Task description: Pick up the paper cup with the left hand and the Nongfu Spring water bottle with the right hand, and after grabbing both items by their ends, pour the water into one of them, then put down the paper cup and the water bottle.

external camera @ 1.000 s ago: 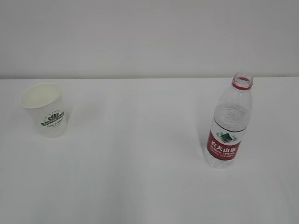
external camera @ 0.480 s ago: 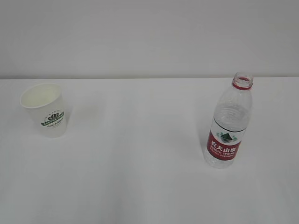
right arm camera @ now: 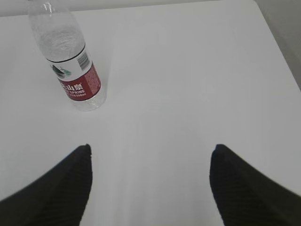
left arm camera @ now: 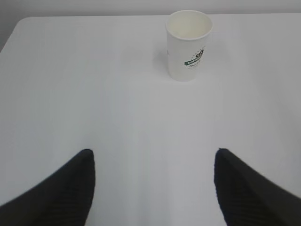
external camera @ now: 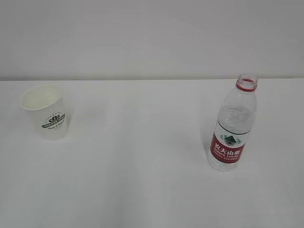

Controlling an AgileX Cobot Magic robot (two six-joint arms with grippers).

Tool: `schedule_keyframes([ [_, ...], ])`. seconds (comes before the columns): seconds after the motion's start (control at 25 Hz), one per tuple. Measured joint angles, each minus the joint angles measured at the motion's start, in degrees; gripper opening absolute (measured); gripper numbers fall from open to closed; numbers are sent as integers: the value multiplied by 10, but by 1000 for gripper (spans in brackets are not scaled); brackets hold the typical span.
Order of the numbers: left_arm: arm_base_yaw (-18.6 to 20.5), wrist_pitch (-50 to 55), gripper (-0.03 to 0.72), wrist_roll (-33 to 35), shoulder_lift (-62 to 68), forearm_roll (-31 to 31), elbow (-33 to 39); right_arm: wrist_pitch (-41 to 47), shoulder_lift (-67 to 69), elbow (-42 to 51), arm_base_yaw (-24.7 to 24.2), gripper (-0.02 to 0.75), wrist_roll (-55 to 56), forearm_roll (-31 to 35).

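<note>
1. I am holding my left hand [left arm camera: 153, 157] above the white table [external camera: 142, 156], its two black fingers [left arm camera: 70, 188] spread wide apart with nothing between them but bare tabletop.
2. The paper cup [external camera: 46, 111] is standing upright near the table's left edge, towards the far side. In my left wrist view it is sitting well ahead of my fingertips, slightly right of the gap between them, clear of both.
3. The cup's mouth is facing up and its dark green logo [external camera: 52, 120] is facing the front of the table. Its inside is looking pale; I cannot tell whether anything is in it.
4. I am holding my right hand [right arm camera: 150, 155] the same way, its dark fingers [right arm camera: 244, 188] wide apart and gripping nothing.
5. The Nongfu Spring water bottle [external camera: 232, 126] is standing upright towards the table's right edge, well apart from the cup. Its red label [external camera: 227, 151] is sitting low on the body, its red neck ring [external camera: 246, 86] is showing, and its mouth is uncapped.
6. In my right wrist view the bottle is standing ahead and to the left of my left fingertip, not touching it, with the table's far right corner [right arm camera: 251, 4] showing beyond.
7. Neither hand is appearing in the exterior view.
</note>
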Motion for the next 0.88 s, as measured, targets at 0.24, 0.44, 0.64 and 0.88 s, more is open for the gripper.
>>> schedule_keyframes([
  [0.24,0,0,559,0,0,0,0,0,0,0,0,587,0,0],
  [0.44,0,-1,531,0,0,-13,0,0,0,0,0,587,0,3],
  [0.64,0,-1,528,0,26,-22,0,-8,0,0,0,587,0,4],
  [0.88,0,-2,528,0,102,-29,-8,-19,0,-5,0,587,0,19],
])
